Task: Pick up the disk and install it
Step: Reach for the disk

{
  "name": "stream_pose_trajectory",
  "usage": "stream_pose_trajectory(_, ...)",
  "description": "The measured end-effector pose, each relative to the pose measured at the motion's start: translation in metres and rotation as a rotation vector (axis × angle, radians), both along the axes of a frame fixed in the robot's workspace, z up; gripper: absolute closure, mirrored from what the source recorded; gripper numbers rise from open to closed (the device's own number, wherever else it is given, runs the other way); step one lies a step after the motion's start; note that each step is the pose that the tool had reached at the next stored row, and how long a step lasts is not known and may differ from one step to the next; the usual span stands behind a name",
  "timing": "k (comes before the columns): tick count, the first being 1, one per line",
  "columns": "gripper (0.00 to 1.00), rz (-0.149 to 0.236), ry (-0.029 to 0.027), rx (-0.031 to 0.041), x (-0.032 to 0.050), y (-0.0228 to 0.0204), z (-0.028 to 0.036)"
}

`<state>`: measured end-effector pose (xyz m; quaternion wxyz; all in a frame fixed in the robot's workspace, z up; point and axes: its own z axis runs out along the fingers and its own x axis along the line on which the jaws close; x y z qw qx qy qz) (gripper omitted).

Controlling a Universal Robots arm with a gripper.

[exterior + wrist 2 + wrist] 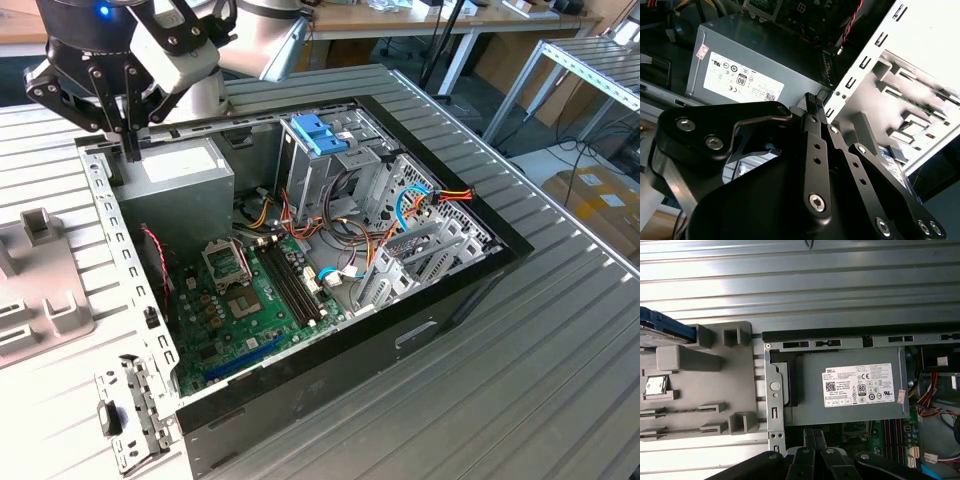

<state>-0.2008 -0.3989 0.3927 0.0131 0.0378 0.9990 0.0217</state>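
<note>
In the first wrist view the disk lies edge-on as a dark slab with blue trim, at one end of a grey holder tray beside the computer case. My gripper hangs over the case's far corner at the exterior view's left, above the grey power-supply box. Its black fingers stand pressed together with nothing between them. The gripper is well apart from the disk, with the case's metal edge between them.
The open computer case lies on a ribbed metal table with a green motherboard, loose cables and a light-blue latch piece by the drive cage. The holder tray sits at the exterior view's left.
</note>
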Motion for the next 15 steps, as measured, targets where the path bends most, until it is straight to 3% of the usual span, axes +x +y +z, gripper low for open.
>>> stream_pose_trajectory(15,0.89,0.0,0.0,-0.0001,-0.0038,0.0,-0.0006)
